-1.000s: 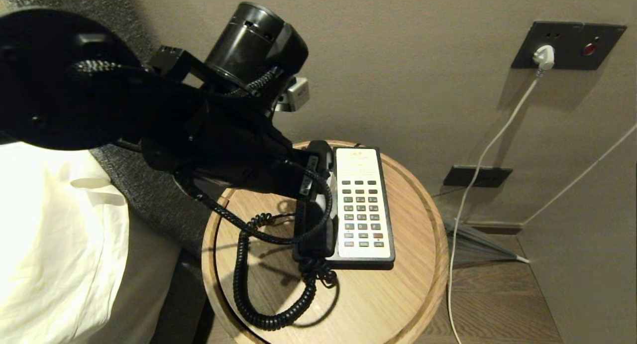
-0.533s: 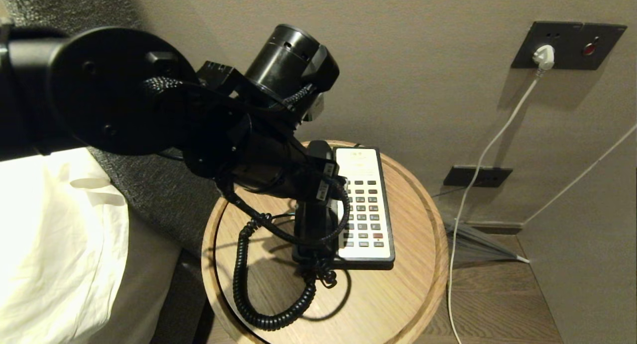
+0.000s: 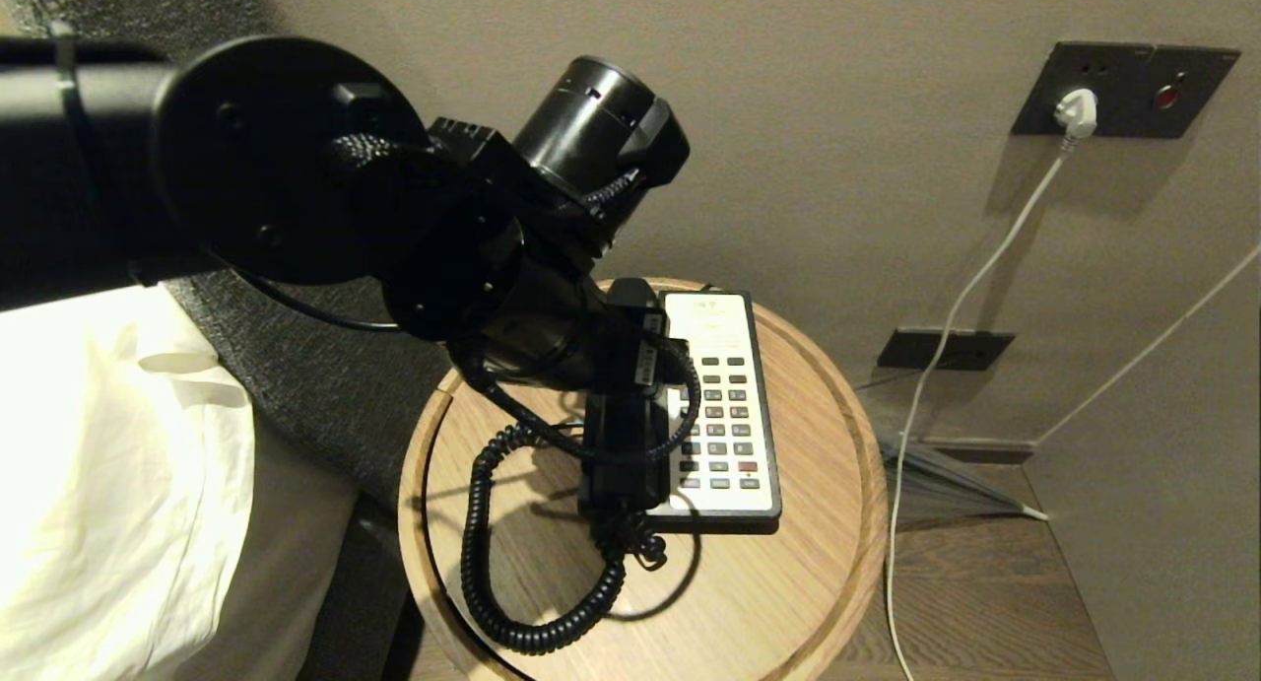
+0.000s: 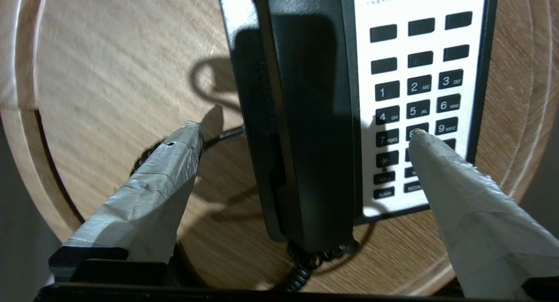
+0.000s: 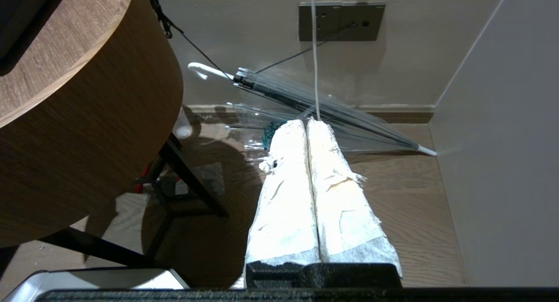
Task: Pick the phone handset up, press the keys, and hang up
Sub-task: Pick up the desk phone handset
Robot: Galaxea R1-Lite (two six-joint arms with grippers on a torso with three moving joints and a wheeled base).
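Both left gripper (image 4: pixel 305 136) fingers spread wide, straddling cradled phone handset (image 4: pixel 305 118); right gripper (image 5: pixel 308 123) closed, parked low.

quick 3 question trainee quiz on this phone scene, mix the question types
1. True or false: the long black plastic handset rests on the black-and-white phone base.
2. The left gripper is: A) shut on the handset B) open astride it C) out of view.
3. What are the right gripper's wrapped fingers doing?

Key: 1 true. 2 B. 3 Pressed together, holding nothing, low beside the round wooden table.
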